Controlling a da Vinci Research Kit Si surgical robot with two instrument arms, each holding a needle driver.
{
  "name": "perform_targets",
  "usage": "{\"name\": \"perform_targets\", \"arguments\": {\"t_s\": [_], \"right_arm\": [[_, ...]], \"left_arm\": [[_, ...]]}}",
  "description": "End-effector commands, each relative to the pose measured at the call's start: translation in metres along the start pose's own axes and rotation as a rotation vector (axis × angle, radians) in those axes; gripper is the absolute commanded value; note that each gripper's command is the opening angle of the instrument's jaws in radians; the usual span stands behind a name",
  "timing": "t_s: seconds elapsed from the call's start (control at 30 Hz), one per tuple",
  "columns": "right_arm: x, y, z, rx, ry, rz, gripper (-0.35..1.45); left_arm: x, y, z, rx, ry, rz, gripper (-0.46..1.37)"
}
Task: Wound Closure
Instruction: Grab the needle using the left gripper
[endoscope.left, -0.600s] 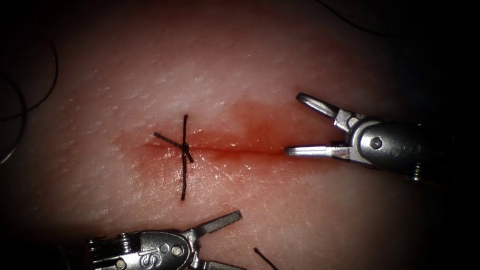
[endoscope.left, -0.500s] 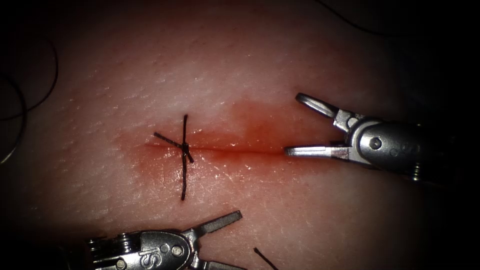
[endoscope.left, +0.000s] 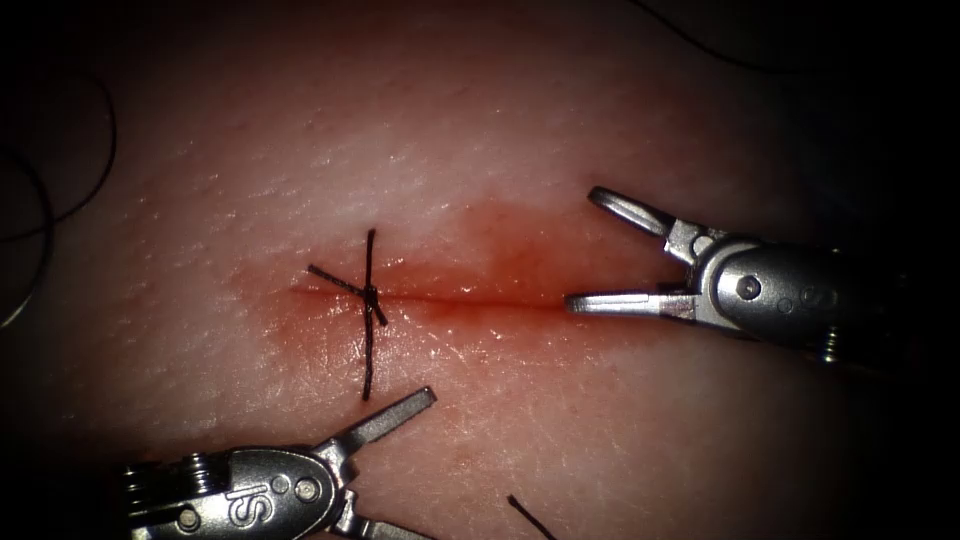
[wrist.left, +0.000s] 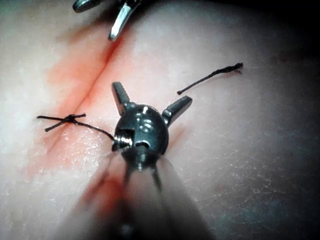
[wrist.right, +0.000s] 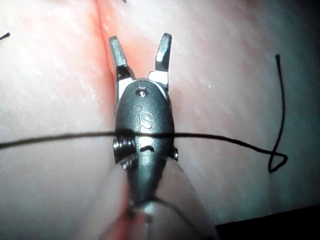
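The cut (endoscope.left: 450, 297) runs level across the tissue (endoscope.left: 500, 130), ringed by red fluid (endoscope.left: 500, 255). Loose thread (endoscope.left: 45, 215) curls at the far left, off the tissue. Near the cut's left end sits a tied stitch (endoscope.left: 370, 295), its ends crossing the cut. Below it the left tool (endoscope.left: 400, 470) hovers over the tissue with jaws spread, holding nothing. A cut end (endoscope.left: 528, 516) lies just right of it. At the cut's right end the right tool (endoscope.left: 580, 250) has jaws spread wide and empty, its lower jaw along the cut line. No needle can be made out.
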Motion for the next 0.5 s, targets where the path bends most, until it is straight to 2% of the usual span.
{"name": "perform_targets", "arguments": {"t_s": [0.03, 0.17, 0.2, 0.33, 0.5], "right_arm": [[0.0000, 0.0000, 0.0000, 0.008, 0.000, 0.000, 1.30], [0.0000, 0.0000, 0.0000, 0.008, 0.000, -0.001, 1.30], [0.0000, 0.0000, 0.0000, 0.007, 0.000, 0.000, 1.30], [0.0000, -0.0001, 0.0000, 0.007, 0.000, -0.001, 1.30], [0.0000, -0.0001, 0.0001, 0.006, 0.000, -0.001, 1.30]], "left_arm": [[0.0003, -0.0005, -0.0006, 0.033, -0.005, -0.012, 1.00], [0.0006, -0.0019, -0.0026, 0.097, -0.015, -0.034, 0.98], [0.0006, -0.0029, -0.0041, 0.143, -0.024, -0.045, 0.96], [0.0001, -0.0048, -0.0068, 0.232, -0.061, -0.058, 0.97], [-0.0002, -0.0069, -0.0101, 0.299, -0.099, -0.067, 0.99]]}}
